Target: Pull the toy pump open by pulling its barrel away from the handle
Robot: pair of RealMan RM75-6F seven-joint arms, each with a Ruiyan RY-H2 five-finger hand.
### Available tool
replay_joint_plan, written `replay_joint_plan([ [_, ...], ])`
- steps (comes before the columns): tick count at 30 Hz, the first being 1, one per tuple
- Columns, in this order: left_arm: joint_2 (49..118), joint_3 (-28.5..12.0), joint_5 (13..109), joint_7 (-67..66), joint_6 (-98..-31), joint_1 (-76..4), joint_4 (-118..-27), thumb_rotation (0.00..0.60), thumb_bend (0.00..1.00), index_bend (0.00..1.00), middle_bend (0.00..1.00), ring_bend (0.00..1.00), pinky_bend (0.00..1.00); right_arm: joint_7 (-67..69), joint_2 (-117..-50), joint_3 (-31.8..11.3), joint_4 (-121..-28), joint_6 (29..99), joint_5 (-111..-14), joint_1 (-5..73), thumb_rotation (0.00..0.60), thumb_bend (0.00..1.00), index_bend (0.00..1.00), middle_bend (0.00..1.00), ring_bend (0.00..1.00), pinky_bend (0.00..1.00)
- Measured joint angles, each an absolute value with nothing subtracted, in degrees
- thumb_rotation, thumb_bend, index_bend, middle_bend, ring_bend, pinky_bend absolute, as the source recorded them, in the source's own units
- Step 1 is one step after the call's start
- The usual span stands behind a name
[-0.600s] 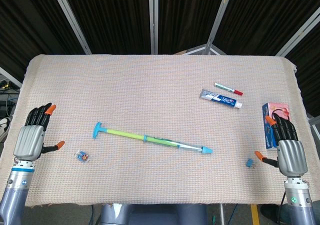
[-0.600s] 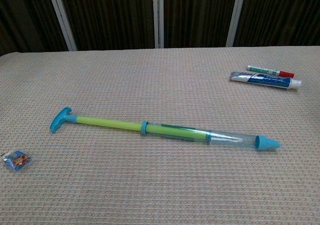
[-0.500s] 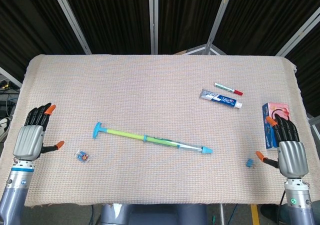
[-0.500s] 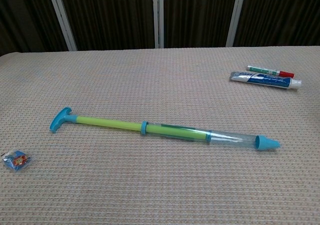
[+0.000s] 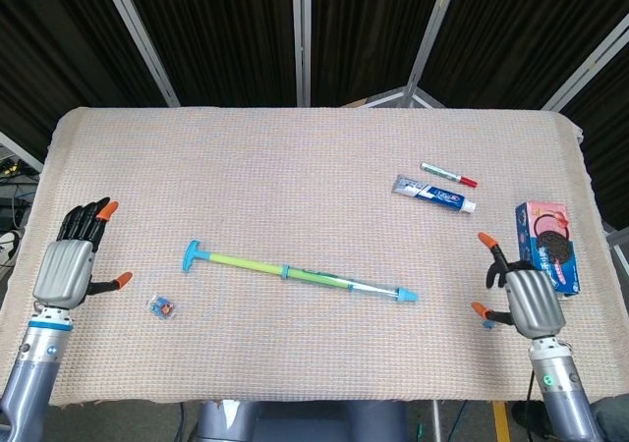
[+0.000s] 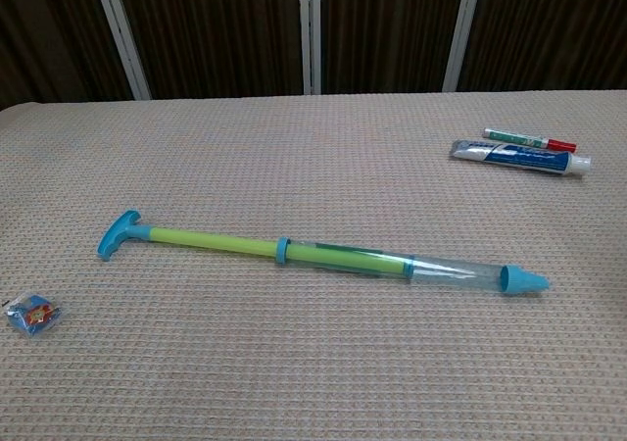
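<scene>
The toy pump lies flat on the cloth-covered table, a little below the middle of the head view, running from its blue T-shaped handle at the left to the blue nozzle at the lower right. Its green rod is partly drawn out of the clear barrel — a blue collar sits about midway along the length. In the chest view the pump crosses the middle of the frame, handle at left and nozzle at right, and no hand shows there. The left hand is at the far left edge of the head view, well apart from the handle, its fingers spread apart and holding nothing. The right hand is at the lower right, near the nozzle end but not touching it, fingers likewise apart and empty. A small wrapped candy lies below the handle, near the left hand. In the upper right lie a toothpaste tube and, just beside it, a marker. A pink cookie box sits at the right edge, just above the right hand.
</scene>
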State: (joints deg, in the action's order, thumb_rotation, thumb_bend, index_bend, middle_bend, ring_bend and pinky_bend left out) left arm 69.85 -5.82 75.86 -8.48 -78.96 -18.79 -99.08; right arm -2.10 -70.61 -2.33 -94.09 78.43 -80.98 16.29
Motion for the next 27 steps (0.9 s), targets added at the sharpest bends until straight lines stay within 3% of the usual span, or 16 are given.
replay_joint_plan([
  [5, 70.5, -6.1, 75.3, -9.7, -77.2, -19.5, -98.1, 0.600, 0.00, 0.00, 0.00, 0.00, 0.00, -10.1, -69.4, -3.9, -99.3, 64.6, -74.2, 23.1, 0.600, 0.00, 0.07, 0.99, 1.00, 1.00],
  [10, 71.1, -6.2, 74.3, -10.6, -76.0, -19.9, -97.2, 0.600, 0.00, 0.00, 0.00, 0.00, 0.00, -18.8, -70.8, -5.6, -103.5, 57.7, -63.9, 28.9, 0.600, 0.00, 0.25, 1.00, 1.00, 1.00],
  [20, 71.2, -6.6, 73.6, -10.4, -75.1, -19.8, -96.5, 0.600, 0.00, 0.00, 0.00, 0.00, 0.00, -33.5, -83.4, -7.6, -101.7, 58.3, -47.0, 36.5, 0.600, 0.01, 0.33, 1.00, 1.00, 1.00],
  [27, 71.3, -6.7, 73.7, -10.6, -74.9, -19.7, -96.5, 0.600, 0.00, 0.00, 0.00, 0.00, 0.00, -38.7, -88.6, -8.0, -98.9, 62.0, -43.2, 39.3, 0.600, 0.10, 0.36, 1.00, 1.00, 1.00],
])
